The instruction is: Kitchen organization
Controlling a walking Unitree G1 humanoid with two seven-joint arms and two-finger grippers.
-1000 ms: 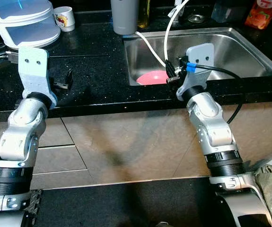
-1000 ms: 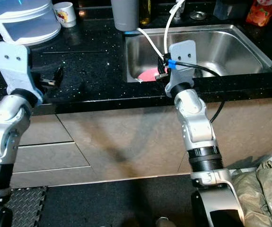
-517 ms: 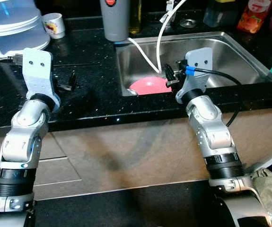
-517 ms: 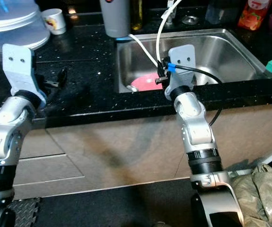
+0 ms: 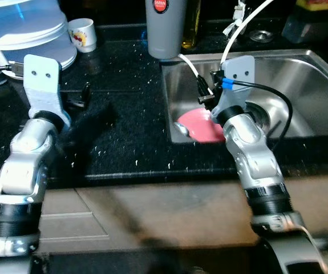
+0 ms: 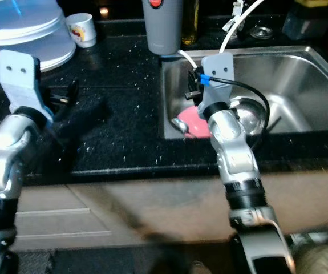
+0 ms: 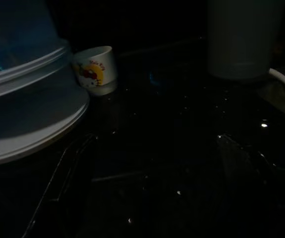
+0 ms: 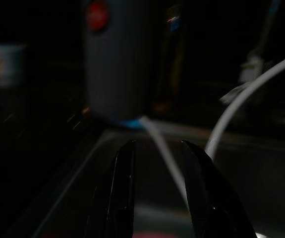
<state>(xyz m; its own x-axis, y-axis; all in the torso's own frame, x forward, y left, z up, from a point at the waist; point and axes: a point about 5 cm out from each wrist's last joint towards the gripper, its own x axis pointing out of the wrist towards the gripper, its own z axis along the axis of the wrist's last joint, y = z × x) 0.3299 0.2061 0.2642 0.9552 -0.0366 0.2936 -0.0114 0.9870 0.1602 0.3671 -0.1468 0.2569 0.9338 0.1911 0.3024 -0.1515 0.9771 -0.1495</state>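
Right hand [image 8: 154,188] parted over sink [image 5: 300,74], pink plate [image 5: 201,127] below

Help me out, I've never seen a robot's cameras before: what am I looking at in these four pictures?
It is a humanoid robot at a kitchen counter. The two bright pictures come from its head, looking down at its silver arms. The two dark ones come from cameras on its wrists. The left claw hangs over the black counter, near a small white cup and a stacked plastic container. The right claw, fingers slightly apart and holding nothing, reaches over the steel sink, where a pink dish lies. A grey canister stands behind, white cables trailing beside it.
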